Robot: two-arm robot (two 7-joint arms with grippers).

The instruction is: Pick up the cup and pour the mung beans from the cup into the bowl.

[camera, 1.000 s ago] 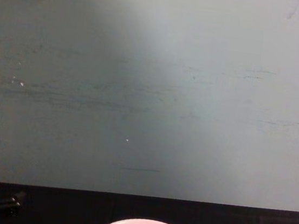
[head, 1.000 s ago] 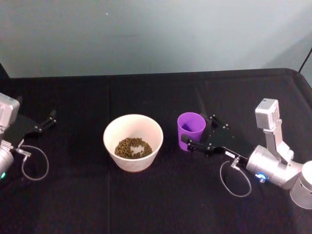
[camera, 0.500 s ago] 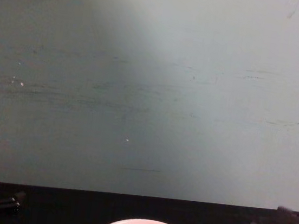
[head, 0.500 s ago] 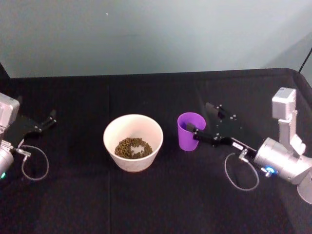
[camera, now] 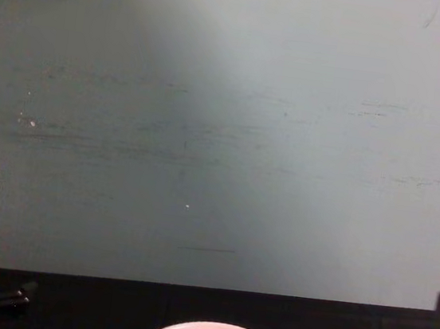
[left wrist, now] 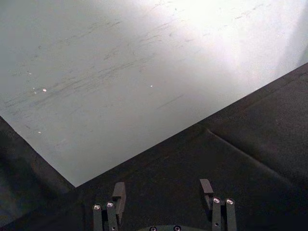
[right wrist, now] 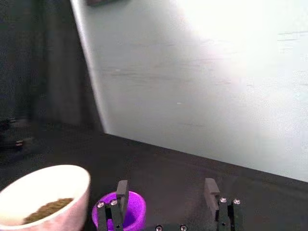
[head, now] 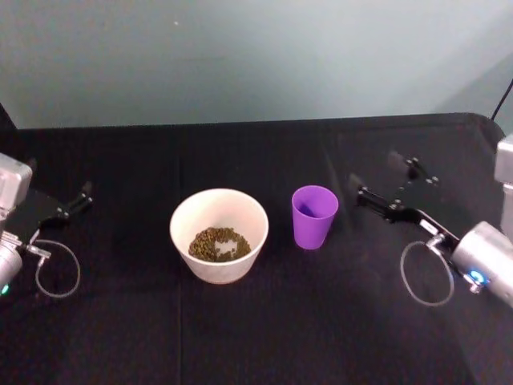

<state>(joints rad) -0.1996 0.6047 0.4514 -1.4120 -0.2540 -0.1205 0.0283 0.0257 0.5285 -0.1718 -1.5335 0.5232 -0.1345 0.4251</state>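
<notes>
your purple cup (head: 314, 216) stands upright on the black table (head: 264, 321), just to the right of the white bowl (head: 219, 234) but not touching it, and the mung beans (head: 218, 243) sit in a small heap at the bottom of that bowl. your right gripper (head: 393, 186) hangs off to the cup's right, apart from it, its fingers (right wrist: 121, 190) spread wide with nothing between them, and in the right wrist view the cup sits just past one of them. your left gripper (head: 80, 197) rests at the far left edge of the table, well away from the bowl, its fingers (left wrist: 118, 191) also spread wide and holding nothing.
</notes>
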